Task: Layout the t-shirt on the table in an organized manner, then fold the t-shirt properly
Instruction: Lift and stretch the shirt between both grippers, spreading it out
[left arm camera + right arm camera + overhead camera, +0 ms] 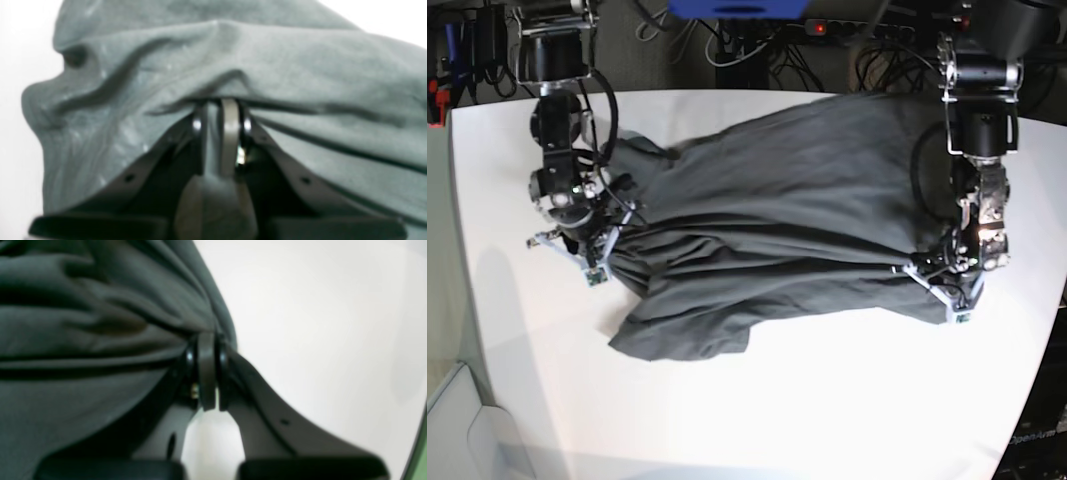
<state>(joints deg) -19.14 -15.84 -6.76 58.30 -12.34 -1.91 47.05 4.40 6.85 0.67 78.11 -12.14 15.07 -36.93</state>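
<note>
Shirt position: the t-shirt (pixel 777 230) lies rumpled across the middle and far half of the table (pixel 757 420), stretched between 2 grip points, with a loose flap sagging toward 7 o'clock in the base view.
Long axis: the cloth runs roughly from 9 o'clock to 3 o'clock across the base view, pulled into tension folds that fan out from both grip points.
Left gripper: the left gripper (pixel 222 110) has its jaws nearly together, pinching a bunched edge of the shirt; in the base view it sits at the 3 o'clock end of the cloth.
Right gripper: the right gripper (pixel 206 350) is clamped tight on another gathered edge, at the 9 o'clock end in the base view; bare table shows to the right in its own wrist view.
Key relation: each arm holds its own end, so neither is nearer; the shirt hangs between them, toward 9 o'clock from the left gripper and toward 3 o'clock from the right in the base view.
Judgement: spreading looks unfinished; drawing the 2 ends further apart along that axis would likely flatten the folds.
Risk: the thin fabric may slip or drag the loose flap under itself.
Count: 1 t-shirt, 1 table, 2 grippers, both holding cloth.
</note>
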